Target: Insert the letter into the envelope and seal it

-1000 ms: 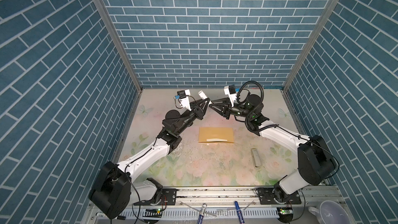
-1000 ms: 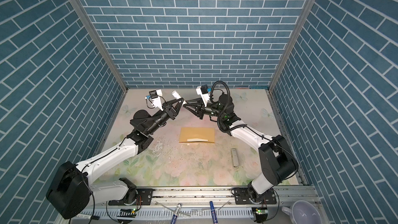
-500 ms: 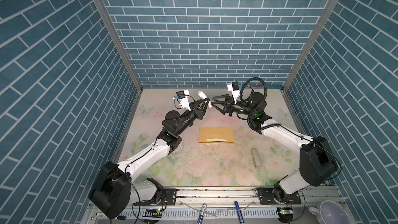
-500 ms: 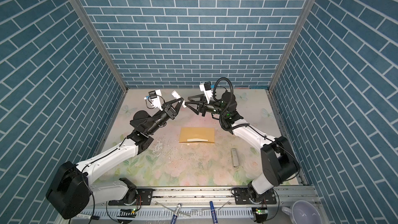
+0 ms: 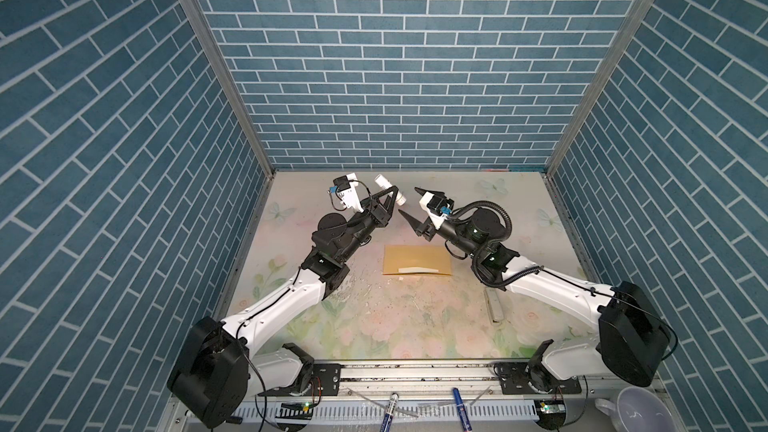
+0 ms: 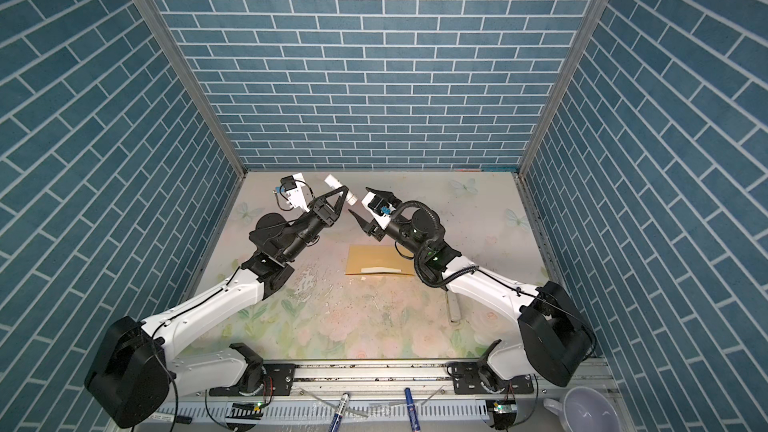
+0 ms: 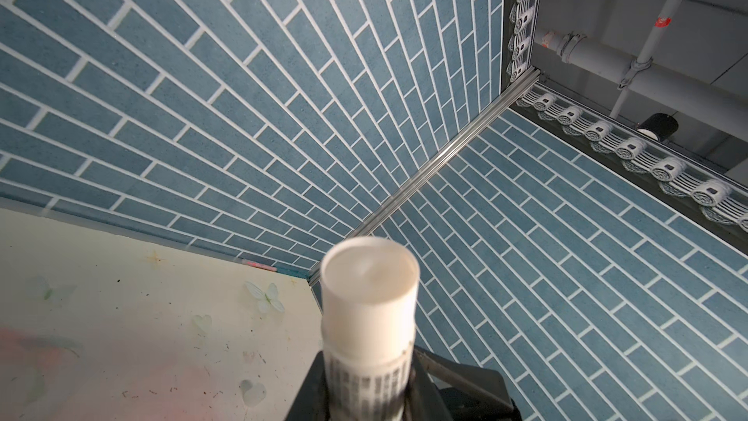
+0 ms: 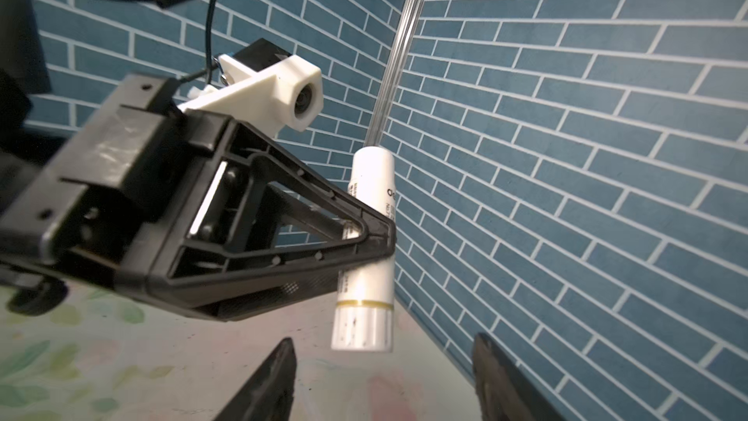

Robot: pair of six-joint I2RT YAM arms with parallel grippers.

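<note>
Mid-frame, the envelope (image 5: 417, 257) lies flat: seemingly light, limp paper, best pinched at an edge. Above, left gripper (image 5: 393, 193) clamps a glue stick (image 5: 381, 180); right gripper (image 5: 412, 203) gapes empty.

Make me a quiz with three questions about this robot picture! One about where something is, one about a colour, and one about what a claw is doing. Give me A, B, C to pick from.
1. Where is the yellow envelope?
A) flat on the table
B) up in the air
C) standing on its edge

2. What colour is the glue stick in the left claw?
A) red
B) white
C) green

3. What is the right claw doing?
A) squeezing the envelope
B) squeezing the glue stick
C) open, holding nothing

Answers:
1 A, both top views show it lying flat in the middle of the table.
2 B, the right wrist view shows a white tube with a thin gold ring.
3 C, its jaws stand wide apart and touch nothing.
</note>
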